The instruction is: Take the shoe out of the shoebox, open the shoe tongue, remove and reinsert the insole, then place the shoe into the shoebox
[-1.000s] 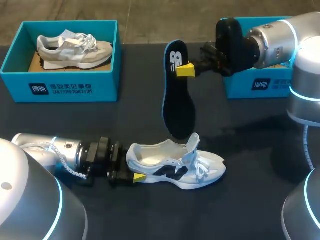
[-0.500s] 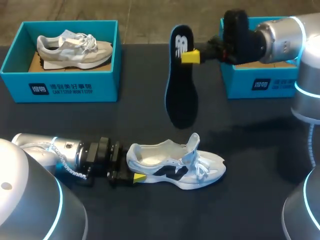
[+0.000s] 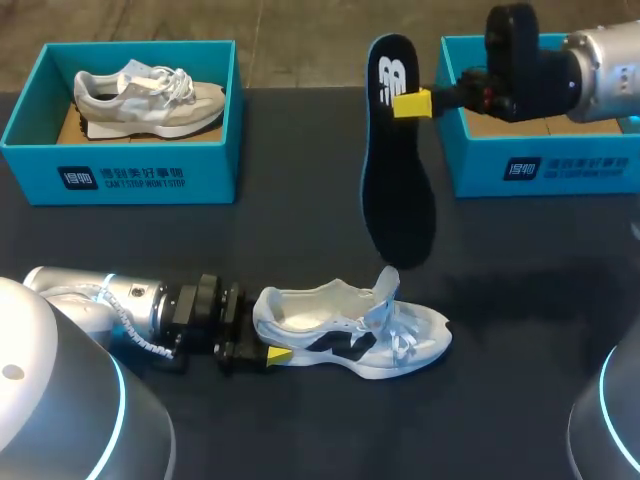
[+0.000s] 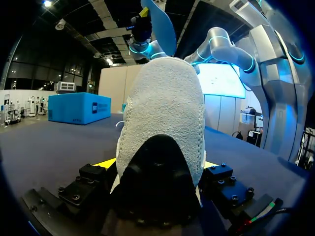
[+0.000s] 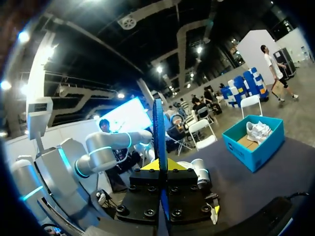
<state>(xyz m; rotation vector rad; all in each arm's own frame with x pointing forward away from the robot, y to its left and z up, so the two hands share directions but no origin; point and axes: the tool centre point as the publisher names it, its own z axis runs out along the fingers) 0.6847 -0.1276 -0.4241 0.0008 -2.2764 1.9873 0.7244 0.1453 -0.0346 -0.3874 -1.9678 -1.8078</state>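
- Near edge of the bench (image 3: 300, 230): the left end effector (image 4: 156, 166) is clamped on the heel of the shoe (image 3: 345, 325), one yellow-tipped finger on each side.
- The shoe lies on its sole just in from the near edge, about midway along it. Its long axis runs parallel to that edge, heel toward the left edge and toe toward the right. The tongue stands up and the mouth is open.
- Risk here: the shoe is gripped at the heel only, so a downward push at the toe end could pivot it or lift the heel in the grip.
- Above the middle of the bench hangs the insole (image 3: 397, 190), out of the shoe and touching nothing below. Its long axis is nearly upright, with the heel end on top and the toe end hanging toward the shoe's tongue.
- The right end effector (image 3: 412, 103) is closed on the insole's upper heel end, pinching it flat between its fingers.
- Risk here: held at one end, the insole can swing or slip. On the way back in, its toe could catch the raised tongue or collar and fold.
- Far right corner: the far-right shoebox (image 3: 540, 170), partly hidden by the right arm.
- Far left corner: the far-left shoebox (image 3: 120, 175) holds a second shoe (image 3: 145, 95).
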